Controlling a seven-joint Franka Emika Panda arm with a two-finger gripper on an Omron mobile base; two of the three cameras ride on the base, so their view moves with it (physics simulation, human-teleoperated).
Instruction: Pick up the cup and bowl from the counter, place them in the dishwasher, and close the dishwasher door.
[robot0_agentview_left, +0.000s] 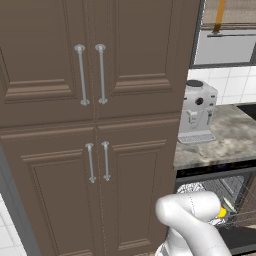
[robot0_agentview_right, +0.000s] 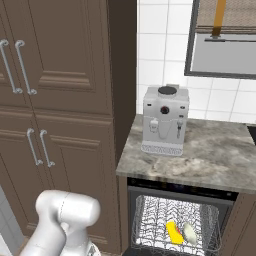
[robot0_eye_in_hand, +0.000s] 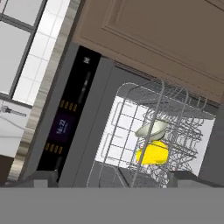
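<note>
The dishwasher (robot0_agentview_right: 180, 192) stands open under the counter (robot0_agentview_right: 210, 155), with its wire rack (robot0_eye_in_hand: 175, 127) showing. The yellow cup (robot0_eye_in_hand: 153, 153) lies in the rack, and the pale bowl (robot0_eye_in_hand: 151, 130) rests right against it. Both also appear low in the right base view, cup (robot0_agentview_right: 175, 232) and bowl (robot0_agentview_right: 190, 233); the left base view catches a bit of the cup (robot0_agentview_left: 221, 212) past my arm. My gripper (robot0_eye_in_hand: 114, 179) faces the rack from a short distance, open, with nothing between its fingertips (robot0_eye_in_hand: 41, 178). The dishwasher door is partly in view.
A silver-grey coffee machine (robot0_agentview_right: 165, 121) stands on the counter by the tall brown cabinets (robot0_agentview_left: 95, 125) with bar handles. The dishwasher's black control strip (robot0_eye_in_hand: 65, 127) runs under the slab edge. A window (robot0_agentview_right: 225, 45) sits above the tiled wall.
</note>
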